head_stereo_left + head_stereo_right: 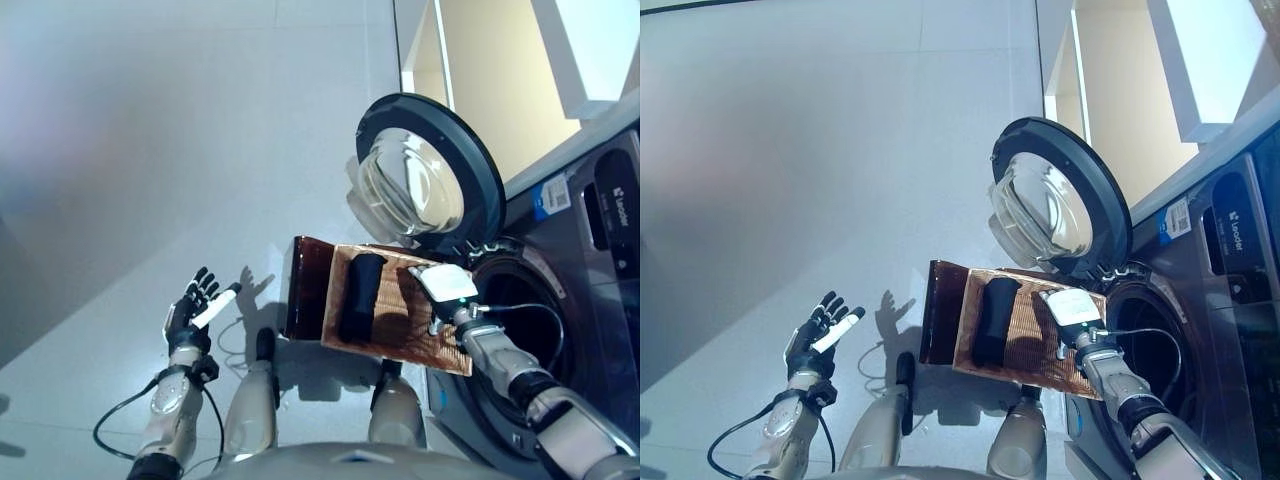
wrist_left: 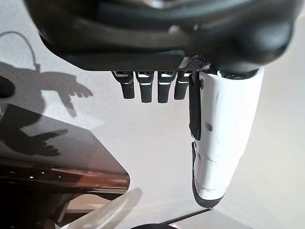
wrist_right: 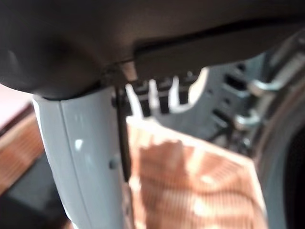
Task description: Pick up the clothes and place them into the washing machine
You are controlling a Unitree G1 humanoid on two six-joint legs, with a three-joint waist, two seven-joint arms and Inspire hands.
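The right hand (image 1: 447, 288) is open over a brown basket (image 1: 400, 335) before the washer's (image 1: 570, 260) open door (image 1: 425, 175); dark clothes (image 1: 360, 295) lie inside. The left hand (image 1: 195, 305) hangs open over the floor (image 1: 150, 150).

Ribbed brown basket (image 1: 400, 320); glossy glass door (image 1: 412, 185) on the dark washing machine (image 1: 590, 290); smooth matt floor (image 1: 150, 150).
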